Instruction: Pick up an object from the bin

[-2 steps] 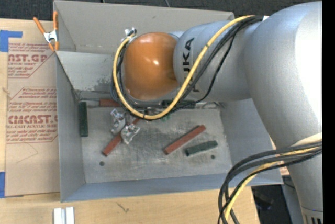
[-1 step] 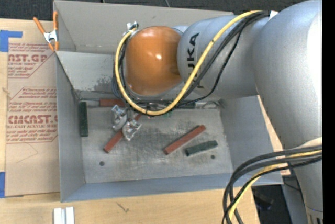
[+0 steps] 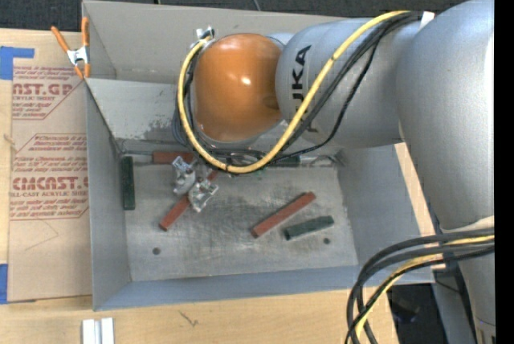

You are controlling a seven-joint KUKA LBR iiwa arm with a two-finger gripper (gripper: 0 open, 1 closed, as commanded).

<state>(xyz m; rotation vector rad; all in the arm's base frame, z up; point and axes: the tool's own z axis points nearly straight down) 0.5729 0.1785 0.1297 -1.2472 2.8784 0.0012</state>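
pick not yet done: we see the jaws apart, low beside the red-brown stick [image 3: 174, 215] at the left of the bin [image 3: 233, 252], gripping nothing.

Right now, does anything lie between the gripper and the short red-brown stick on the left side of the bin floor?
Nothing visible does. The gripper hangs right at the upper end of the short red-brown stick. The dark green stick by the left wall and the reddish stick along the back wall lie apart from it.
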